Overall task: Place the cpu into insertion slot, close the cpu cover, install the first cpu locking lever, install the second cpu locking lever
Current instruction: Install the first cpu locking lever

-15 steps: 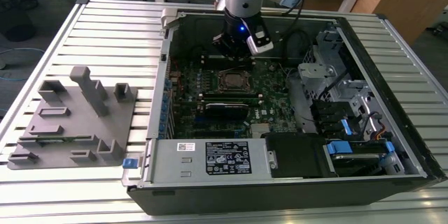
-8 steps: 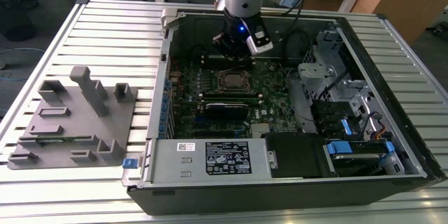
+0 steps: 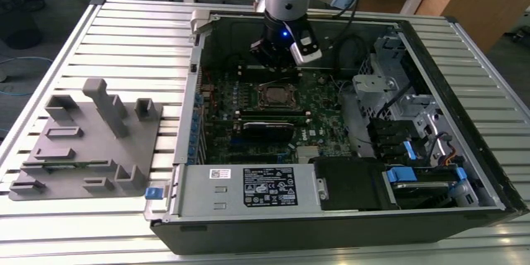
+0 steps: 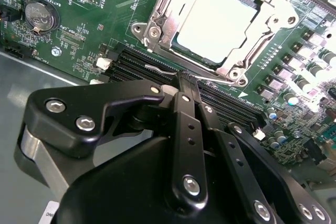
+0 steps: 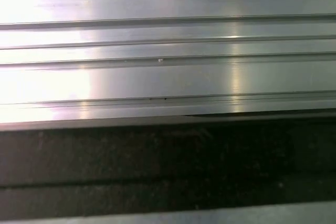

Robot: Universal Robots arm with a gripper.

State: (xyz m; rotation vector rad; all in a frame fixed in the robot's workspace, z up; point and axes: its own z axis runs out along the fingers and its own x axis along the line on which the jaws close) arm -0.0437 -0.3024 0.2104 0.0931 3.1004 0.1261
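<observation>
I find the cpu, a flat square with a pale silver-grey top, lying level inside the insertion slot. In the exterior view the slot sits toward twelve o'clock from the green board's middle. The cpu cover, a silvery metal frame, lies flat around the chip's top.
</observation>
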